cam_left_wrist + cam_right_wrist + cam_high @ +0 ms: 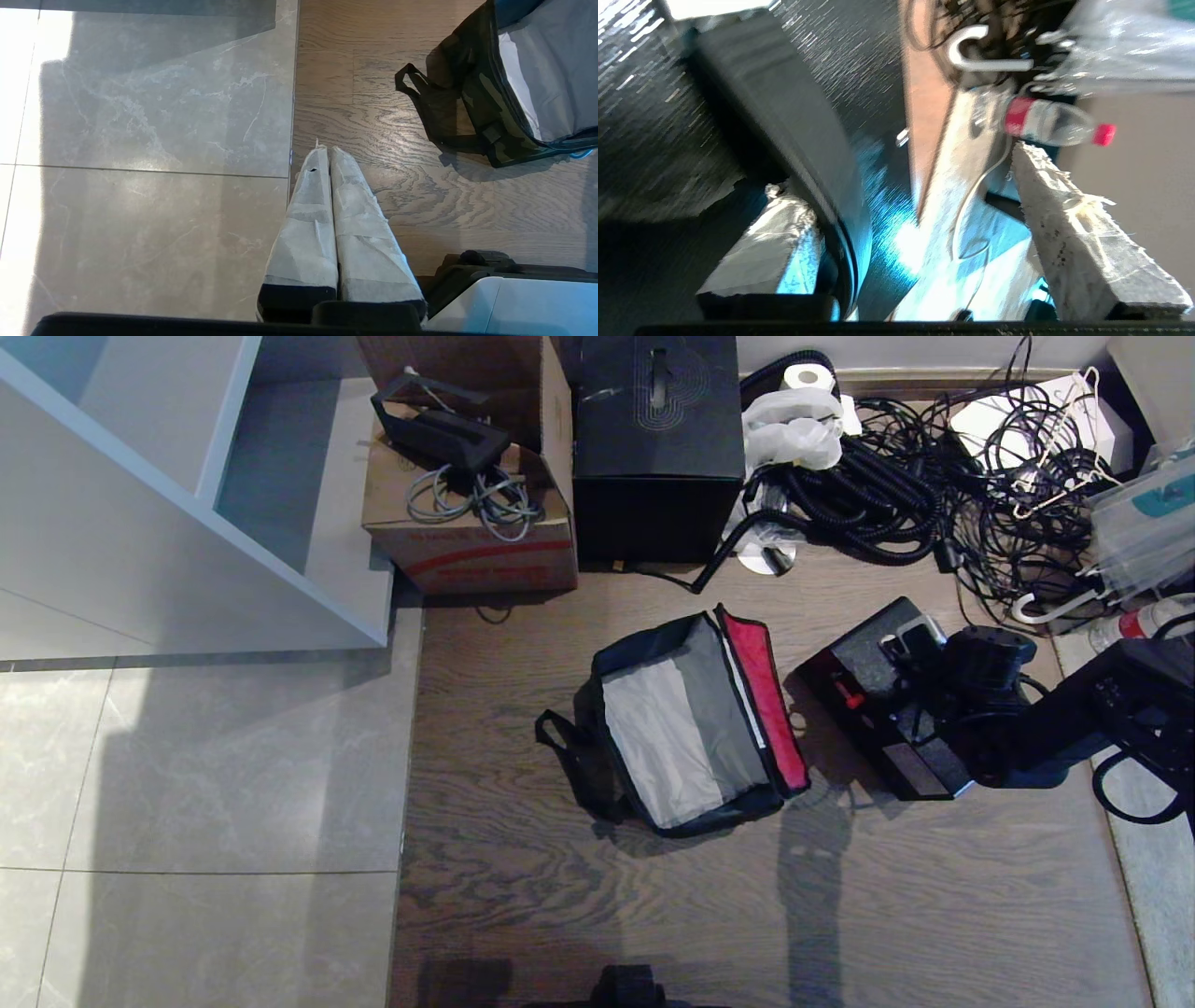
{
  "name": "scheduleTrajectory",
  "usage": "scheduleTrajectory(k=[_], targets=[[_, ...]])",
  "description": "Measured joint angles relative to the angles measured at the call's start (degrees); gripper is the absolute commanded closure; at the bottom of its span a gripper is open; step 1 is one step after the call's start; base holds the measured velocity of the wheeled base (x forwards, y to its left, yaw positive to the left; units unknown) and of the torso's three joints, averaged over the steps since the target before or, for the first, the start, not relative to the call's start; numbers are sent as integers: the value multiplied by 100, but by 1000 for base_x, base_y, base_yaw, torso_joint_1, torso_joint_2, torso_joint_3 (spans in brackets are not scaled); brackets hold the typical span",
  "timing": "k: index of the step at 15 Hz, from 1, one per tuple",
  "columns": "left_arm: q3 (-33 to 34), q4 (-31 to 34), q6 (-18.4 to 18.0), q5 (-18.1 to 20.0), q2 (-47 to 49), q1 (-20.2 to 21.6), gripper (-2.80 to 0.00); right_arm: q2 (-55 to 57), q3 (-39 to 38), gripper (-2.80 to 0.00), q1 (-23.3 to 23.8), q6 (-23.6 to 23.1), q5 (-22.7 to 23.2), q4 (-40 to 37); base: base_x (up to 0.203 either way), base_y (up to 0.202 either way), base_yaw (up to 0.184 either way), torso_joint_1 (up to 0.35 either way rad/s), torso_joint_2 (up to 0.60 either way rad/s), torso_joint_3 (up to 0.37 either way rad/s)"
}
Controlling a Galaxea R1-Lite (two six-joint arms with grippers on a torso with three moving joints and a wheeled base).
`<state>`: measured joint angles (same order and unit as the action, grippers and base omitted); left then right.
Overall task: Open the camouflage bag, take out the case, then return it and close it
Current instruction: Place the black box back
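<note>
The camouflage bag (691, 728) lies open on the wooden floor, showing its grey inside, with its red-lined lid (761, 691) folded back to the right. The same bag appears in the left wrist view (486, 102). To its right the speckled black case (873, 709) rests on the floor outside the bag. My right gripper (920, 653) is at the case's silver-ended handle. In the right wrist view this gripper (896, 168) is open, and the dark handle (794, 130) runs between the taped fingers, close to one of them. My left gripper (324, 151) is parked, shut and empty.
A black cube box (658, 439) and a red-striped cardboard box (476, 523) stand behind the bag. Tangled black cables (934, 476) and a plastic bottle (1139, 621) lie close behind the case. A white shelf unit (187, 495) fills the left.
</note>
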<state>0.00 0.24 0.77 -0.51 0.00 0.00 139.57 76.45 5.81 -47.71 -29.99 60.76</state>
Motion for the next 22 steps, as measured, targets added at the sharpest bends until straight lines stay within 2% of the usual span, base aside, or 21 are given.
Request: scheduleTrajectory(k=[4, 5, 11, 15, 22], targets=[[0, 2, 0, 0, 0, 0, 0, 183, 402, -280, 82, -180, -5, 90, 0, 0, 0, 0, 0, 0], [0, 2, 0, 2, 0, 0, 0, 246, 512, 0, 97, -191, -2, 69, 0, 0, 0, 0, 0, 0], [0, 2, 0, 0, 0, 0, 0, 500, 661, 0, 166, -169, 1, -4, 0, 0, 0, 0, 0, 0], [0, 5, -1, 2, 0, 0, 0, 457, 489, 0, 14, -147, -108, 27, 0, 0, 0, 0, 0, 0], [0, 2, -1, 0, 0, 0, 0, -207, 57, 0, -207, -88, -252, -93, 0, 0, 0, 0, 0, 0]])
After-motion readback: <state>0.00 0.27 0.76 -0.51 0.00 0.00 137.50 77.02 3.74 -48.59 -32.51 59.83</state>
